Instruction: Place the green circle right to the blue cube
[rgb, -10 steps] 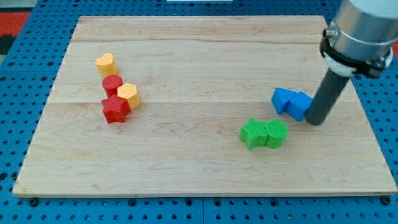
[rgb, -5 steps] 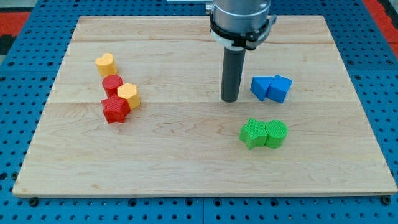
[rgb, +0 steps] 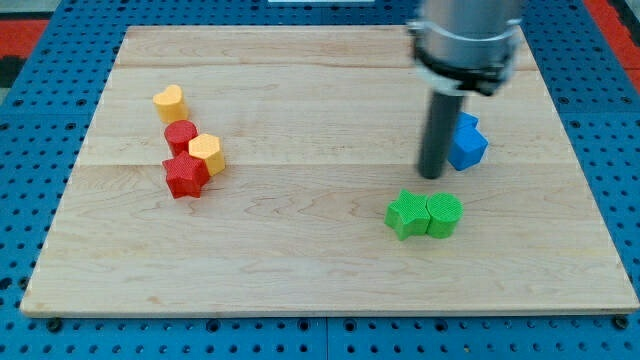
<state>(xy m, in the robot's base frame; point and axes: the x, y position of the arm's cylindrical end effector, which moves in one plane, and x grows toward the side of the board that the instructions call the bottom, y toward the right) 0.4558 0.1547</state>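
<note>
The green circle (rgb: 445, 215) lies right of the board's middle, touching a green star-like block (rgb: 406, 214) on its left. The blue blocks (rgb: 467, 142) sit above them toward the view's right; the rod hides their left part, so only one blue shape shows clearly. My tip (rgb: 431, 175) rests on the board just left of the blue blocks and above the green pair, apart from the green circle.
At the view's left stand a yellow heart-like block (rgb: 171, 102), a red circle (rgb: 181, 134), a yellow hexagon-like block (rgb: 207, 152) and a red star (rgb: 186, 175), close together. The wooden board (rgb: 320, 270) lies on a blue pegboard.
My tip went from right of the blue blocks to far left of them, then back right to their left side. The blue blocks shifted left, then right again. The green blocks stayed.
</note>
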